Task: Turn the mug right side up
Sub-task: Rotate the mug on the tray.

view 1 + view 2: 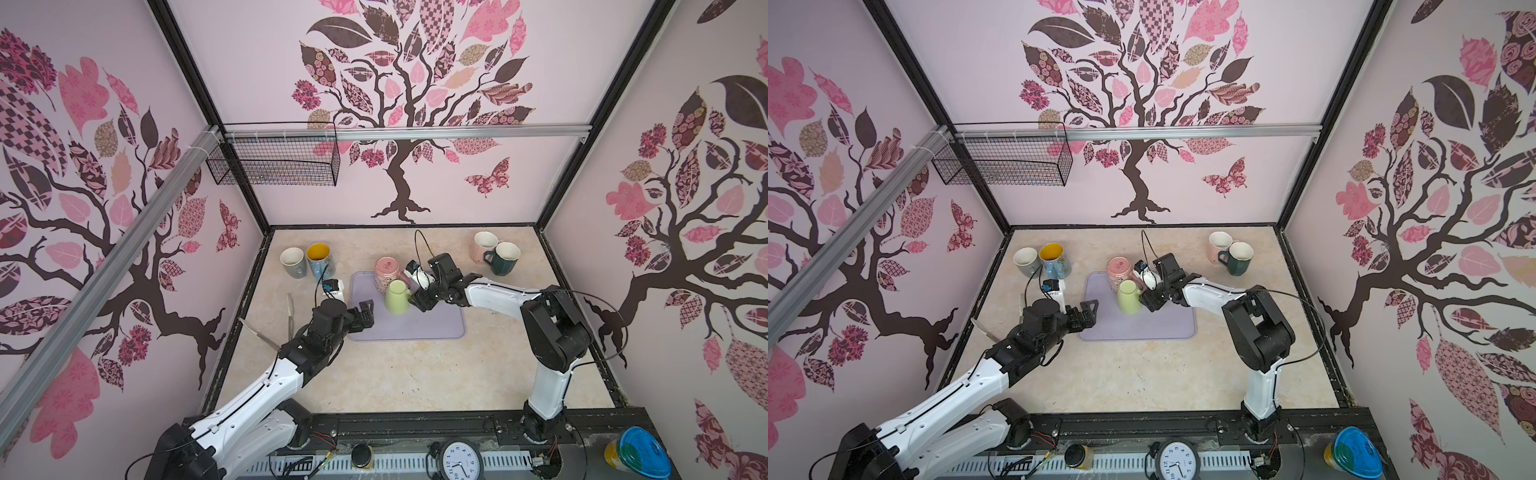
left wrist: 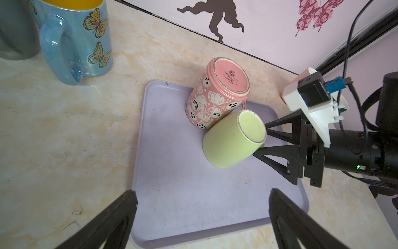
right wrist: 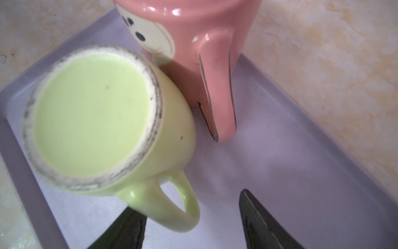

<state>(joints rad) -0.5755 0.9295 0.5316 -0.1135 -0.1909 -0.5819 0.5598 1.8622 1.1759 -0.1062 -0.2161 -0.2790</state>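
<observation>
The pale green ceramic mug [image 2: 232, 140] is tipped mouth-down toward the lilac plastic tray [image 2: 172, 194], so its inside is out of sight. From the left wrist and in both top views its handle is hidden on the side of the right gripper [image 2: 260, 139]. From the right wrist the mug's base is blurred. One finger sits half behind the handle, and I can't tell if they touch. The pink ghost-patterned mug [image 3: 183, 21] is cut off by that picture's edge. The grey mug [image 2: 15, 32] and blue butterfly mug [image 2: 75, 32] run out of the left wrist picture.
</observation>
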